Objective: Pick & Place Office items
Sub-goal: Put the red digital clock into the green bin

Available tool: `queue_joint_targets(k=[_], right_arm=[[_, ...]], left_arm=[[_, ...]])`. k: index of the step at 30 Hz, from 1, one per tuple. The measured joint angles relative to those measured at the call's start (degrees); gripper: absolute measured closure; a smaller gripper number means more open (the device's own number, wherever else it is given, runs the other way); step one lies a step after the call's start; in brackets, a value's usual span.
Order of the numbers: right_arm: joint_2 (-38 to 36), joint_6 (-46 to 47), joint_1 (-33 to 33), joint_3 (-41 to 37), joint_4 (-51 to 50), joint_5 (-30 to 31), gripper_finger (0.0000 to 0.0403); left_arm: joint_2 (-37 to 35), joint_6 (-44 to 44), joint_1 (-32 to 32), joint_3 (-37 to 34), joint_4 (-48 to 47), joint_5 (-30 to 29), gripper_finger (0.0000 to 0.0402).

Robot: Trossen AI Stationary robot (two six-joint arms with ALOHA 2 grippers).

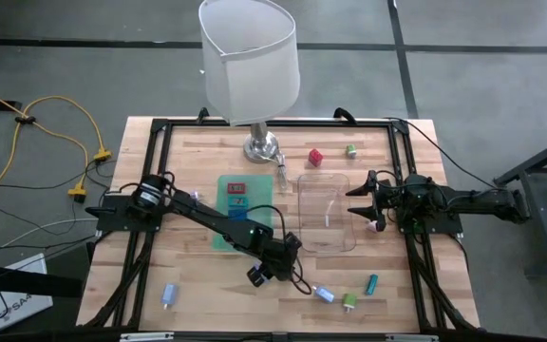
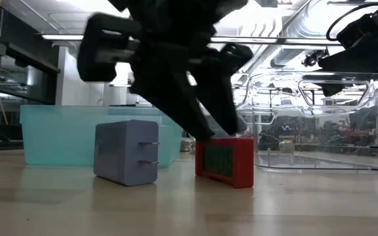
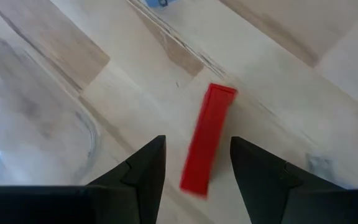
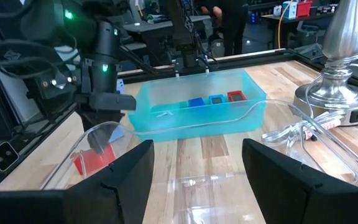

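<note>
1. Left gripper (image 3: 194, 163) low over the wood table (image 1: 207, 304), jaws part open, straddling a flat red piece (image 3: 207, 138) standing on its long edge.
2. Red piece sits between the two fingers; can't tell if either finger touches it. It rests on the table, not lifted.
3. Low view: red piece (image 2: 225, 161) upright on the table, left fingers reaching down right above it, grey-blue plug block (image 2: 126, 152) just beside.
4. Right gripper (image 1: 361, 201) waits over the right edge of the clear tray (image 1: 326, 237), jaws wide open, nothing between them.
5. Teal bin (image 4: 194, 112), beyond the right jaws, has red, teal and blue pieces inside.
6. Other pieces are scattered about the table: red cube (image 1: 315, 157) and green piece (image 1: 350, 150) near the lamp (image 1: 252, 71), several near the front edge.
</note>
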Motion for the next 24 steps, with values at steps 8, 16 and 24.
queue_joint_targets(k=[8, 16, 24], right_arm=[[-0.02, 0.0, 0.0, 0.02, 0.0, 0.0, 0.0171], [-0.02, 0.0, 0.02, 0.0, -0.02, 0.03, 0.0171], [-0.02, 0.0, 0.0, 0.0, -0.02, 0.06, 0.0171]], left_arm=[[0.81, -0.71, 0.0, -0.03, 0.13, 0.21, 0.023], [0.81, -0.68, 0.0, -0.02, 0.14, 0.21, 0.0242], [0.81, -0.66, 0.0, -0.02, 0.17, 0.21, 0.0266]])
